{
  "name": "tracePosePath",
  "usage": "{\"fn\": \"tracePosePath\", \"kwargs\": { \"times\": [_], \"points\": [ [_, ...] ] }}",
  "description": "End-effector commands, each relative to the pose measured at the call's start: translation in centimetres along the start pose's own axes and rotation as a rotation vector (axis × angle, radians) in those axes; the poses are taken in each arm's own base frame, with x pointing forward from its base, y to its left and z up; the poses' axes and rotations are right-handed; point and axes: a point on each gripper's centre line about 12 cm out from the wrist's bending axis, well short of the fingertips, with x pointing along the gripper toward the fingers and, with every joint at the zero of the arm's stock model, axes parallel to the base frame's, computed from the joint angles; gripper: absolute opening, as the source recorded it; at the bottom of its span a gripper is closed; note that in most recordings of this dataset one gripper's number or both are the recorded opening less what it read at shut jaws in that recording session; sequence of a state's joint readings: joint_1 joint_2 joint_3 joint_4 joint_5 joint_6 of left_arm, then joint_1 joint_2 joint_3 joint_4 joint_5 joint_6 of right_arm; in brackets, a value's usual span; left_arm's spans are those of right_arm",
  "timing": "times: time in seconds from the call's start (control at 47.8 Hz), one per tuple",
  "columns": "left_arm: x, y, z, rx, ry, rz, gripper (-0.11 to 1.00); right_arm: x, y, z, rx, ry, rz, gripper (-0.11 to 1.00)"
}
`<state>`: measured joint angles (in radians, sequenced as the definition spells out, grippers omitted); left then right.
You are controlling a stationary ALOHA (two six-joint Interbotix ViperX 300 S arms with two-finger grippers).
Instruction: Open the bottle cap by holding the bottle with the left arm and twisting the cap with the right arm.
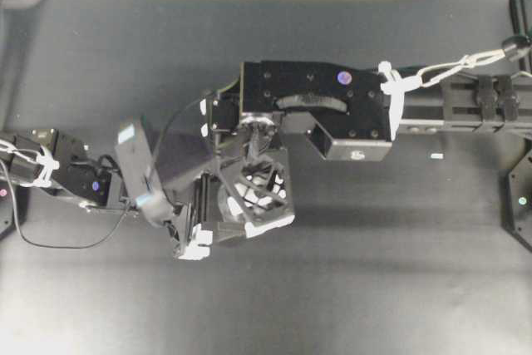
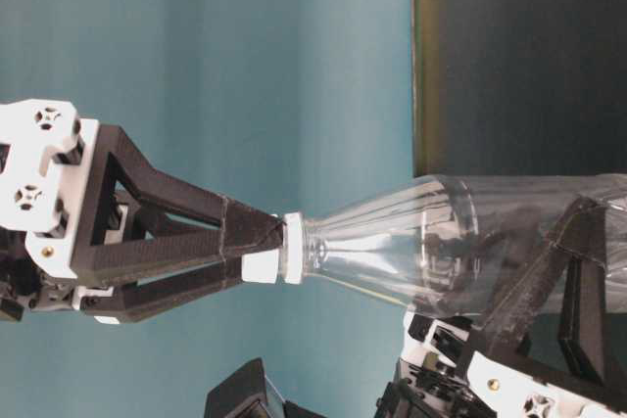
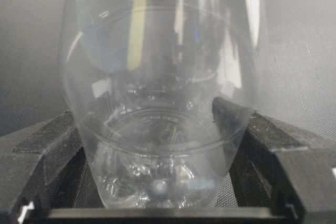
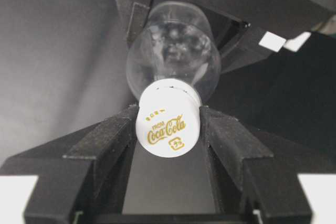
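Twisting step in hand. Small clear plastic bottle with rounded shoulders (image 2: 441,237) is held near the middle of the dark table (image 1: 125,305), between the two arms.

Slim black left arm's gripper (image 3: 163,192) is clamped on the bottle's lower body, a finger (image 3: 47,145) pressed against each side; the base sits deep between them.

Bulky black right arm with the boxy housing (image 1: 332,106) reaches in from the right. Its lattice-fingered gripper (image 4: 168,129) is closed on the small round white screw cap (image 4: 168,124), a finger touching either side.

Table-level view: cap sits tight on the neck, no gap visible. Judged not yet off.

Next move, as judged: further wrist rotation of the right gripper in the loosening direction, grip on the cap kept firm, left hold unmoved so the bottle cannot spin along. A regrasp is likely needed if the wrist runs out of turn.
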<state>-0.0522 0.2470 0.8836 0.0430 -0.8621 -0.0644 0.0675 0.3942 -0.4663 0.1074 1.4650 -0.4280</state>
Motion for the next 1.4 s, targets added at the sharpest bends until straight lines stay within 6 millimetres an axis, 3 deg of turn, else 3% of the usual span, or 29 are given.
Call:
{"fn": "tracePosePath", "kwargs": {
  "times": [0.0, 0.878, 1.066, 1.38],
  "points": [
    [0.1, -0.2, 0.7, -0.001, -0.021, -0.006, 0.8, -0.1, 1.4, 0.6, -0.05, -0.011, 0.006, 0.37],
    [0.1, -0.3, 0.7, 0.0, -0.021, -0.011, 0.8, -0.1, 1.1, -0.1, 0.039, -0.009, 0.0, 0.38],
    [0.2, -0.5, 0.7, -0.001, -0.022, -0.014, 0.8, -0.9, 1.2, 0.1, 0.098, -0.039, -0.011, 0.75],
    [0.2, -0.5, 0.7, 0.0, -0.022, -0.015, 0.8, -4.5, 1.2, -0.4, 0.252, -0.151, -0.042, 0.75]
  ]
}}
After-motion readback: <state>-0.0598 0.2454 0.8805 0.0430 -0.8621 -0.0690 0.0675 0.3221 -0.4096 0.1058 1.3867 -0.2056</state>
